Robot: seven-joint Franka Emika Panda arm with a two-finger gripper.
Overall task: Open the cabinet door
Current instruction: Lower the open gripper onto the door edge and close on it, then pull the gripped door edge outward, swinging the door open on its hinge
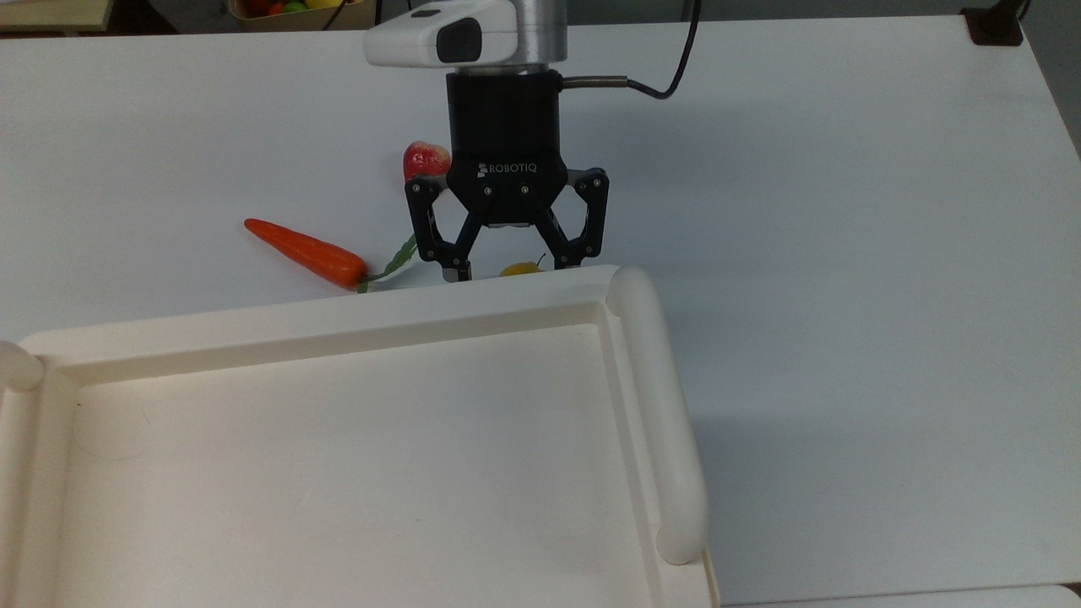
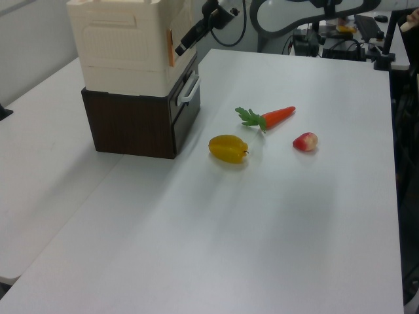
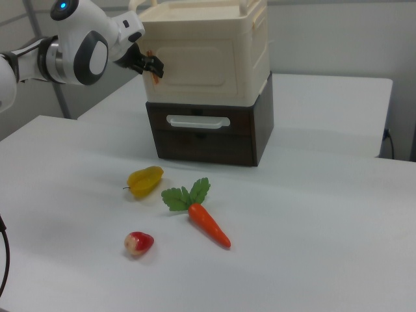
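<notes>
The cabinet (image 1: pixel 338 456) looks smooth matt cream plastic, its base (image 3: pixel 205 140) seemingly dark wood-grain.

The robot's black two-finger gripper (image 1: pixel 508 270) has a glossy angular palm printed with white "ROBOTIQ" lettering and a small logo, dotted with small silver screw heads. Each black finger is an open linkage of bars, ending in a narrow tip with a pale metal part. Above the palm sits a matte black cylindrical collar, then a brushed silver ring. A white rounded plastic wrist housing (image 1: pixel 439 35) carries a dark oval button. A thin black cable (image 1: pixel 667 80) leaves a metal plug on the collar. In the right view, the white rounded arm link (image 3: pixel 84 40) has grey round joint caps and a glowing blue light.
</notes>
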